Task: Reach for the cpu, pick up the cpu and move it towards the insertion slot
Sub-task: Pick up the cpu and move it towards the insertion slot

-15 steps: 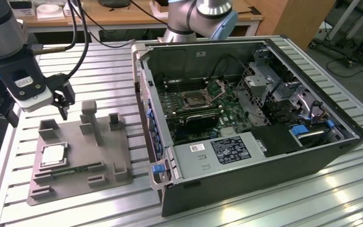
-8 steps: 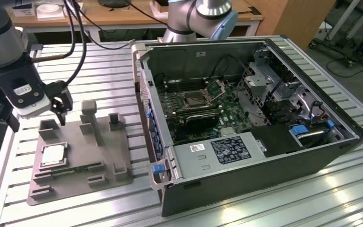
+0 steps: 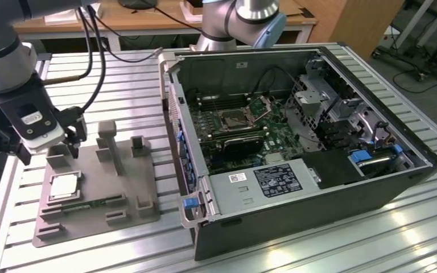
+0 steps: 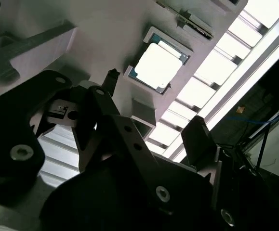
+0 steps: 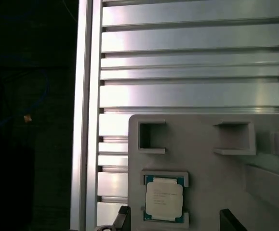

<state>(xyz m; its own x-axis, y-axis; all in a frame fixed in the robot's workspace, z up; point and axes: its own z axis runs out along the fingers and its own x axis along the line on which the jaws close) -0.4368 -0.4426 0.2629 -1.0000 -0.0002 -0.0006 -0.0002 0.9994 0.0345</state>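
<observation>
Tool (image 3: 49,152) hovers, fingers apart (holding nothing), over cpu (image 3: 64,186) near tray (image 3: 89,224) edge.

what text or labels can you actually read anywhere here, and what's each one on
None can be read; no text to quote.
cpu: faint printed lines on its metal top, too small to read.
black label inside the computer case: white print, too small.
small white sticker beside that label: too small.
wrist sticker on the arm: dark mark, blurred.
</observation>
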